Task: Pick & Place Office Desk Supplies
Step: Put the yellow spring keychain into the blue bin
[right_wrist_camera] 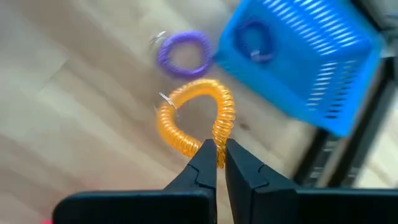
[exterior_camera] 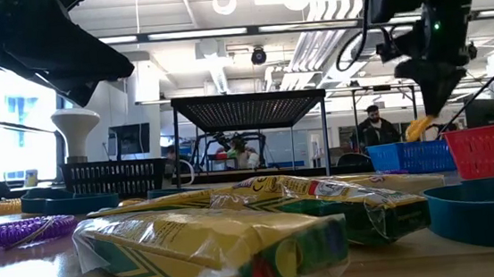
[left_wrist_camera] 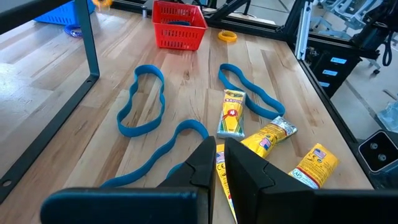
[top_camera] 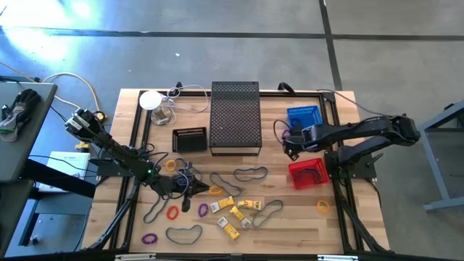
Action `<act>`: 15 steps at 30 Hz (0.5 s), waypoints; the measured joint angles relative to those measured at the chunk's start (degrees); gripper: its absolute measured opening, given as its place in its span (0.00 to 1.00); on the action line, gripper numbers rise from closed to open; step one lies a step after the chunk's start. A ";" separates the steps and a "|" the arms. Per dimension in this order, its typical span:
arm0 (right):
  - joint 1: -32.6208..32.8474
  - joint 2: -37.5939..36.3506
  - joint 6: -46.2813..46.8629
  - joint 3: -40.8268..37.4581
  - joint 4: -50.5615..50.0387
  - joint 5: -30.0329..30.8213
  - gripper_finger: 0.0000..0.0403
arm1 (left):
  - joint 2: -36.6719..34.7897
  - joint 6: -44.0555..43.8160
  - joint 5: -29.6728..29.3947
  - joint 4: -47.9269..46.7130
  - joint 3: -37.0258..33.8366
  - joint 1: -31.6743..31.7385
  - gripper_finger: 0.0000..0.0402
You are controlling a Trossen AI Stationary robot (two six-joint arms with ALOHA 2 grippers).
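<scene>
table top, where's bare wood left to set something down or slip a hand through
Bare wood lies along the table's right front, past the lone yellow ring and the red basket, and at the left rear beside the white lamp. The front centre is crowded with blue bands and yellow packets.

Premises: a robotics lab or workshop — large open hall with polished concrete floor (top_camera: pixel 391 29), exposed ceiling ducts (exterior_camera: pixel 310 34) and strip lighting. Wooden bench (top_camera: pixel 348 225) in a metal frame; further workstations, monitors (exterior_camera: pixel 129 138) and seated people (exterior_camera: pixel 376 129) behind.
</scene>
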 joint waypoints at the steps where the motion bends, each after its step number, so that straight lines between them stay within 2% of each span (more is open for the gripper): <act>1: -0.01 -0.01 0.47 0.91 -1.25 0.91 0.01 | 0.00 0.00 0.00 -0.13 0.00 0.00 0.08; 8: -3.09 -0.03 0.94 5.56 -7.84 5.61 0.01 | 0.00 0.00 0.02 -0.41 0.00 0.00 0.08; 15: -16.13 -0.08 -5.00 6.19 -9.92 5.94 0.01 | 0.00 0.00 0.02 -0.41 0.00 0.00 0.08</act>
